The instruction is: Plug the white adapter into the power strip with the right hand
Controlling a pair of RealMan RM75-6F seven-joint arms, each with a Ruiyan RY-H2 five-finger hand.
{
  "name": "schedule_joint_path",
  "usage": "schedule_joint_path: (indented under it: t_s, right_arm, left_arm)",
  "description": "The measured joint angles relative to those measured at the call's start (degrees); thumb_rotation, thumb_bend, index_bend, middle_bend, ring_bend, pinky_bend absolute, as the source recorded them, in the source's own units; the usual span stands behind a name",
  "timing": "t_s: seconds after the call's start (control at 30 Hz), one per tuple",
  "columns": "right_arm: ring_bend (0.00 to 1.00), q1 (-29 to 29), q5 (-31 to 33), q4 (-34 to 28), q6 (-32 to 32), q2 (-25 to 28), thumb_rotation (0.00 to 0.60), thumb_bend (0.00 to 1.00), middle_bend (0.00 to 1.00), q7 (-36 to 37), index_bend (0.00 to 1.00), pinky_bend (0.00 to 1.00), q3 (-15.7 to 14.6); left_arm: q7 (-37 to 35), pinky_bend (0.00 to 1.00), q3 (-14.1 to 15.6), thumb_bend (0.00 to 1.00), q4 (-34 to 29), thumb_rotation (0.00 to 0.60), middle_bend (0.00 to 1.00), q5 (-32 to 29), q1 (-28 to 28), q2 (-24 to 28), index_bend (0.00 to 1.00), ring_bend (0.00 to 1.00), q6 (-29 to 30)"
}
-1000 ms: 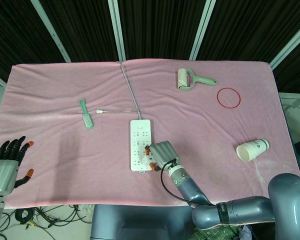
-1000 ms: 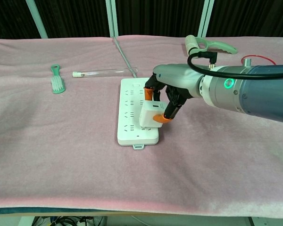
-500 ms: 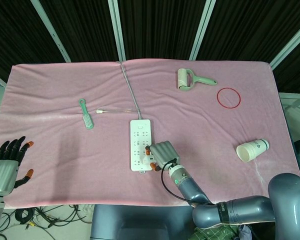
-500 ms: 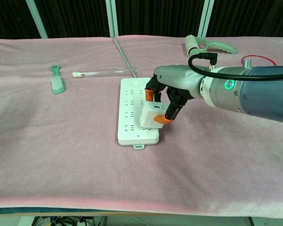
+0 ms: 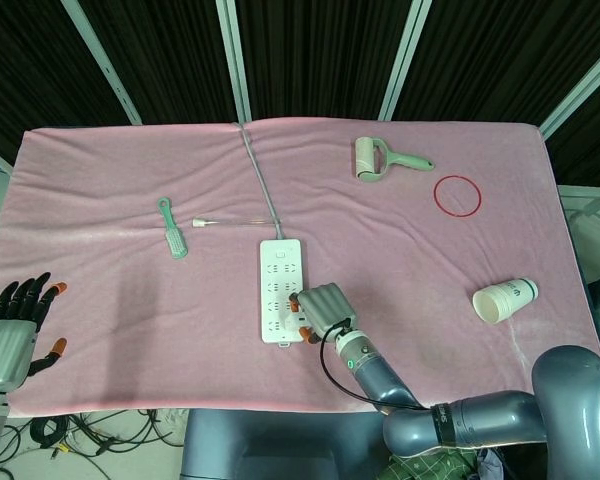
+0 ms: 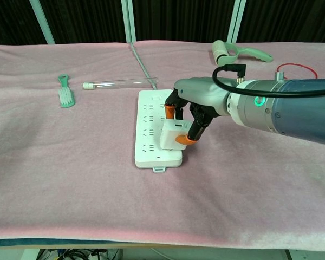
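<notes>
The white power strip lies lengthwise mid-table, its grey cord running to the far edge. My right hand pinches the white adapter between orange-tipped fingers, over the strip's near right sockets. The adapter sits tilted on the strip's face; whether its prongs are in a socket is hidden. In the head view the hand covers most of the adapter. My left hand hangs off the table's near left corner, fingers spread and empty.
A green brush and a clear tube lie left of the strip. A lint roller and a red ring sit at the far right. A paper cup lies on its side at the right.
The right hand with the adapter has shifted slightly left and lower onto the strip. The left hand has not moved.
</notes>
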Motion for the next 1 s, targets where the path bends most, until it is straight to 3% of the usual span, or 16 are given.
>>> schedule_joint_path:
  t_s: [0.47,1.0]
  right_arm:
    - [0.83,-0.4,-5.8,2.6,3.0,-3.3,0.600,0.48,0.84,-3.4,0.98,0.63,-2.3]
    - [0.85,-0.6,-6.0,2.5,1.7,-4.5,0.600,0.48,0.87,-4.6,1.00,0.64,-2.4]
  left_arm:
    - [0.1,0.00,0.0,0.30,-0.2,0.600,0.00,-0.3,0.0,0.1,0.12,0.00,-0.2]
    - [0.2,0.00,0.0,0.30,-0.3,0.600,0.00,-0.4,0.0,0.2,0.12,0.00,-0.3]
